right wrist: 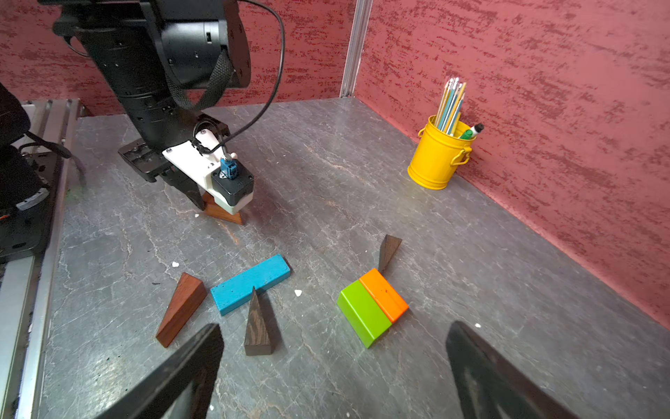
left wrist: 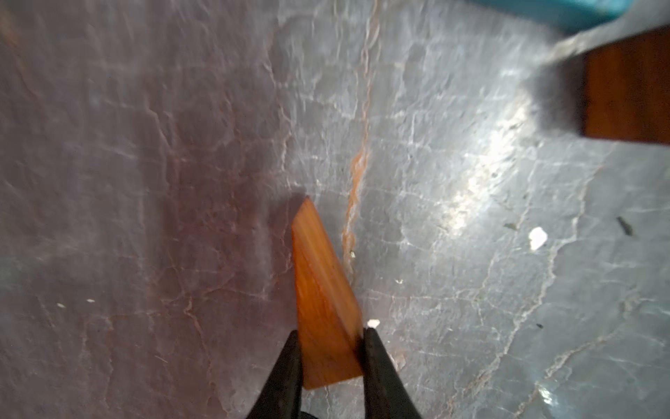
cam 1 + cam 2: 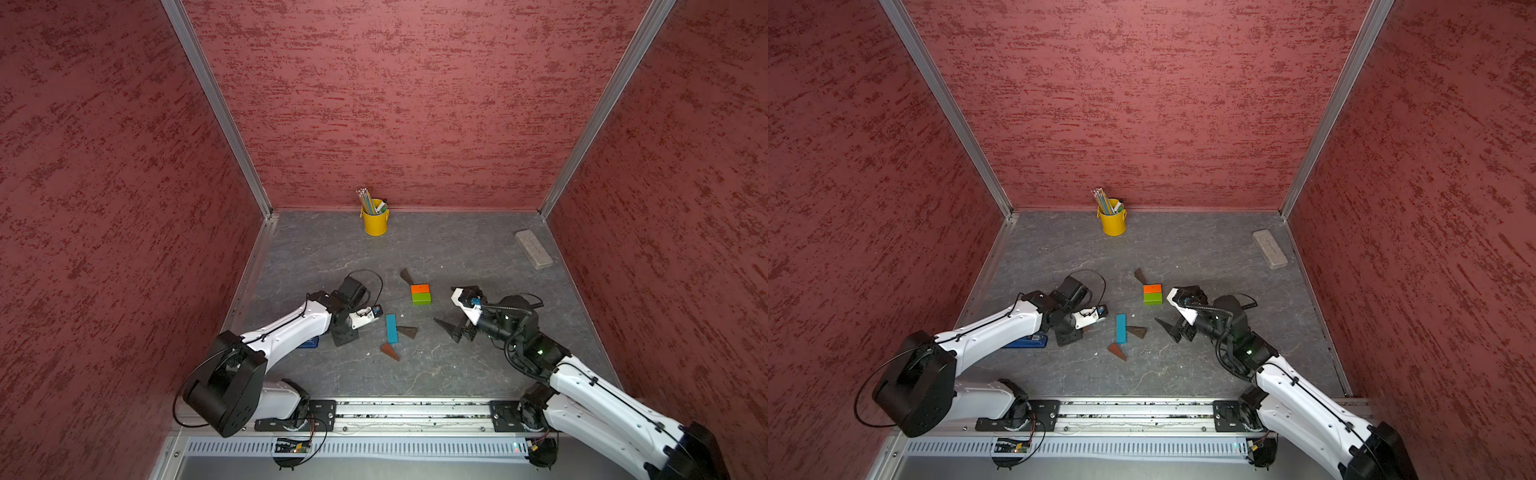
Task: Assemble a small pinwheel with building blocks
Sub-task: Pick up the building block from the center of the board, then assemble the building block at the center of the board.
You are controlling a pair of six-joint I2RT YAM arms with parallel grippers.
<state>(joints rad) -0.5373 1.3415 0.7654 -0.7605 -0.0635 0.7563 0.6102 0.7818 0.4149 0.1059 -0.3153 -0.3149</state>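
The orange block [image 3: 419, 288] and green block [image 3: 421, 298] lie joined side by side mid-table. A dark wedge [image 3: 406, 275] touches the orange block's far corner. The blue bar [image 3: 391, 328] lies nearer the front, with a second dark wedge [image 3: 408, 331] beside it and a reddish wedge [image 3: 390, 351] just in front. My left gripper [image 2: 331, 332] is shut on another reddish wedge [image 2: 322, 290], low at the table surface left of the blue bar; this held wedge [image 1: 224, 214] also shows in the right wrist view. My right gripper [image 3: 444, 303] stands open and empty, right of the green block.
A yellow bucket of pencils [image 3: 375, 222] stands at the back wall. A grey eraser-like block [image 3: 534, 248] lies at the back right by the side wall. A blue stapler [image 3: 1027, 341] lies under the left arm. Red walls enclose three sides, and a metal rail [image 3: 415, 409] runs along the front.
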